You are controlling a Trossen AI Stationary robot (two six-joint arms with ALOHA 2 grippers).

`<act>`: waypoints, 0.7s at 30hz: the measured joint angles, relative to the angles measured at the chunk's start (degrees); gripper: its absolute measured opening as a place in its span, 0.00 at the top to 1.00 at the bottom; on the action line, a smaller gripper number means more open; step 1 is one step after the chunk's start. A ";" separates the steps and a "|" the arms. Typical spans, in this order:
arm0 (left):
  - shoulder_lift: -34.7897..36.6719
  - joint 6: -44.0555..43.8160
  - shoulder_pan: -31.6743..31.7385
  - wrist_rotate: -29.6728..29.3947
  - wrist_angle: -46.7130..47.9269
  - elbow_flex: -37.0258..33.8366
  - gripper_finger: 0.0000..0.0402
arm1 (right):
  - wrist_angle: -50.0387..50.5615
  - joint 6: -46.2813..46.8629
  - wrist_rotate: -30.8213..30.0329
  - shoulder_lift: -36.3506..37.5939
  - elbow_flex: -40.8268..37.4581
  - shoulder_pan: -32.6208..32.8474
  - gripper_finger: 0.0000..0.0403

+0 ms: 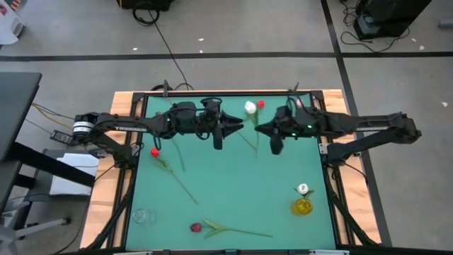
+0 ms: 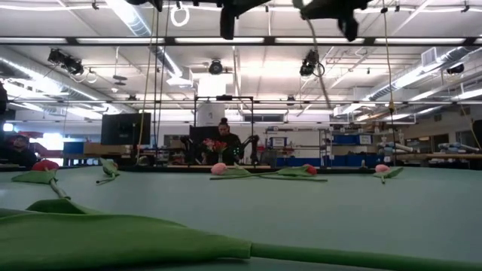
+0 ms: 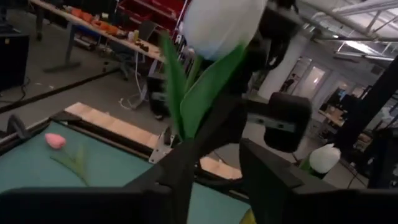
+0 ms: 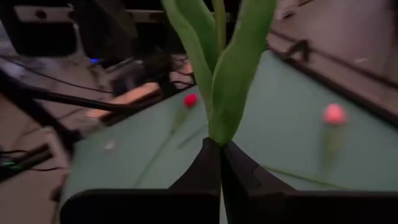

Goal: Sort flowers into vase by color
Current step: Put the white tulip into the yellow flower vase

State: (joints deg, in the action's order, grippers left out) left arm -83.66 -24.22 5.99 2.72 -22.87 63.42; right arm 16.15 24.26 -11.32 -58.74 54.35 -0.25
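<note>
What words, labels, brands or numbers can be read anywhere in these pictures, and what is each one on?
No text can be read.
Left arm: a strip of pale lettering along its link, too small to read.
White tulip and green table mat: no label or print shows.
Room behind the table, low view: any signs or screens are too far off to read.

Both arms are extended inward at upper centre of the high view; left gripper (image 1: pixel 228 129) is parted, right gripper (image 1: pixel 263 129) is clamped.

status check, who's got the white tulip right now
right gripper shut on white tulip stem, held aloft. left gripper open beside it. nothing blocking.
</note>
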 joint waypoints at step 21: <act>14.68 3.62 -6.33 -3.13 27.26 0.00 0.53 | 25.72 5.78 -9.35 21.15 0.00 31.13 1.00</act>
State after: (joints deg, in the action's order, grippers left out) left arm -68.98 -20.61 -0.34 -0.41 4.39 63.42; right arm 41.88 30.04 -20.67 -37.59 54.35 30.88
